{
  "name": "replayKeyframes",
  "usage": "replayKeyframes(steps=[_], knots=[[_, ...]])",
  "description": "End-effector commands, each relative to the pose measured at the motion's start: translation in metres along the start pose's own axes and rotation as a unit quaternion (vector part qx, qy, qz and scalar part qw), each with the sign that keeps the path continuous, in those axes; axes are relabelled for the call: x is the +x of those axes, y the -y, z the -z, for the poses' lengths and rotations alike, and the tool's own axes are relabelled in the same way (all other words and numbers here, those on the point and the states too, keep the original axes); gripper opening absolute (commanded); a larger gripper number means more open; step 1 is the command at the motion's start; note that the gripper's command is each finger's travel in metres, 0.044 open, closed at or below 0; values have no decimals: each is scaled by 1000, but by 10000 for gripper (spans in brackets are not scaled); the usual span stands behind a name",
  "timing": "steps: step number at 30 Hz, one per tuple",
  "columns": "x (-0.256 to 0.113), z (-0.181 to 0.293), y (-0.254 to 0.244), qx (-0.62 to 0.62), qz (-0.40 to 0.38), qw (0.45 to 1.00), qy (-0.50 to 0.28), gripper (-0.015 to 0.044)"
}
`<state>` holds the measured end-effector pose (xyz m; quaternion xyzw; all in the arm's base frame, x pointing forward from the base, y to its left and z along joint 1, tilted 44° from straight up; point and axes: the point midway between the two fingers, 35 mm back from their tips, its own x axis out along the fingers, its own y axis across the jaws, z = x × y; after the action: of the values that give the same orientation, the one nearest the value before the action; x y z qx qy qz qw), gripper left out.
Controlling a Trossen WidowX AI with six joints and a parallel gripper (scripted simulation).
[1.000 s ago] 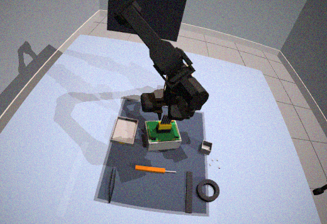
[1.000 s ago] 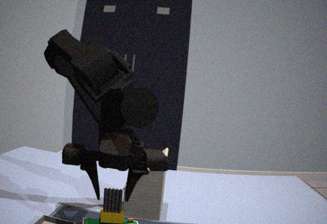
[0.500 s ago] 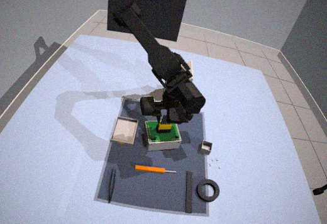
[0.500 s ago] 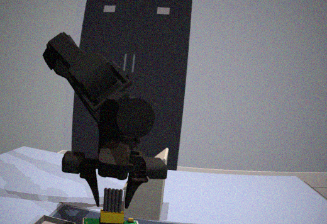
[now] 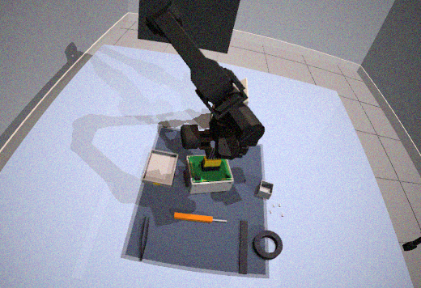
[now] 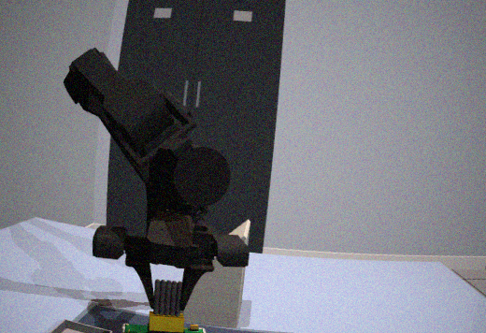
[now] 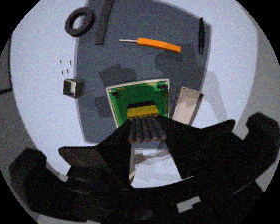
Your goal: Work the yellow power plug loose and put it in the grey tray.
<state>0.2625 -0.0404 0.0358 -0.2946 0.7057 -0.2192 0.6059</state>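
Jaws (image 5: 211,153) (image 6: 167,309) partly open, clamped on dark wires (image 6: 168,296) (image 7: 147,129) just above yellow plug (image 5: 212,162) (image 6: 166,322) (image 7: 142,111). Plug upright at socket on green circuit board (image 5: 221,173) (image 6: 137,328) (image 7: 123,100); whether loosened, cannot tell. Best rocked gently side to side, grip firm, board undisturbed, lift only once free. Grey tray (image 5: 160,168) (image 6: 75,327) (image 7: 189,106) beside board, for later release. Orange screwdriver (image 5: 193,218) (image 7: 159,45) farther out on bench mat (image 5: 210,247) (image 7: 141,20).

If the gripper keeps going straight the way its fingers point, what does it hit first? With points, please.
Probably the yellow power plug (image 5: 212,162) (image 6: 166,322) (image 7: 142,111), just past the fingertips closed on its dark wires (image 6: 168,296) (image 7: 147,129); the green circuit board (image 5: 223,171) (image 7: 122,101) comes next. The remaining gap is hard to judge.
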Motion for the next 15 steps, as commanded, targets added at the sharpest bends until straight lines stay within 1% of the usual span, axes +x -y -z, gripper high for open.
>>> replayKeyframes(steps=[1, 4, 9, 15], knots=[[1, 0, 1, -3, 4, 1000, 0, 0], [1, 0, 1, -3, 4, 1000, 0, 0], [-10, 0, 0, -3, 8, 1000, 0, 0], [-10, 0, -7, -3, 47, 999, 0, 0]])
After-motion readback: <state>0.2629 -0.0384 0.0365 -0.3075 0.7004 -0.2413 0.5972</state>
